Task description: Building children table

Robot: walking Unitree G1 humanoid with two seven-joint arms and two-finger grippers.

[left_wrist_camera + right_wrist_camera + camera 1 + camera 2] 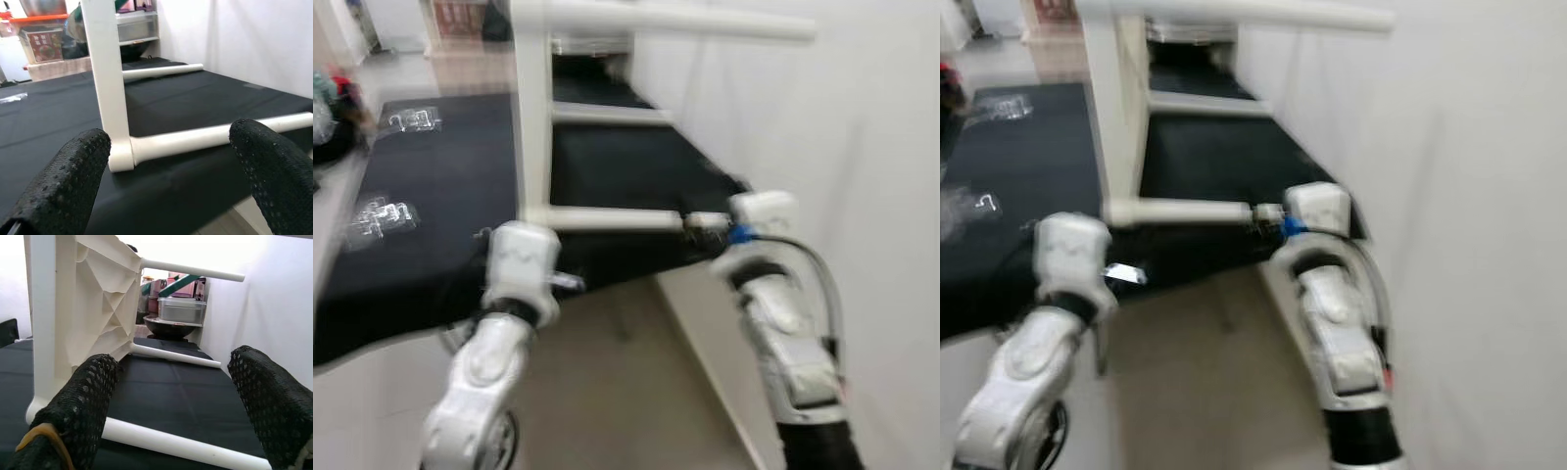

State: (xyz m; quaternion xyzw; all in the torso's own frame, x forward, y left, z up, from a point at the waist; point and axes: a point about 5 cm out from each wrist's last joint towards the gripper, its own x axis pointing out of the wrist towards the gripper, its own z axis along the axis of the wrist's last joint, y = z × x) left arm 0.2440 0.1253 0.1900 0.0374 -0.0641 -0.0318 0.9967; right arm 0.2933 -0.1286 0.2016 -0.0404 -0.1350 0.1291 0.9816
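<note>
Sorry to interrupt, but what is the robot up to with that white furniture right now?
A white children's table stands on its edge on a black cloth, legs pointing toward the wall. The right gripper, open, is at the free end of the lowest leg. The left gripper, also open, faces where that leg joins the tabletop.

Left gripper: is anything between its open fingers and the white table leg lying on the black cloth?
Nothing visible. The left gripper is open and faces the near table leg directly, with bare black cloth around it.
</note>
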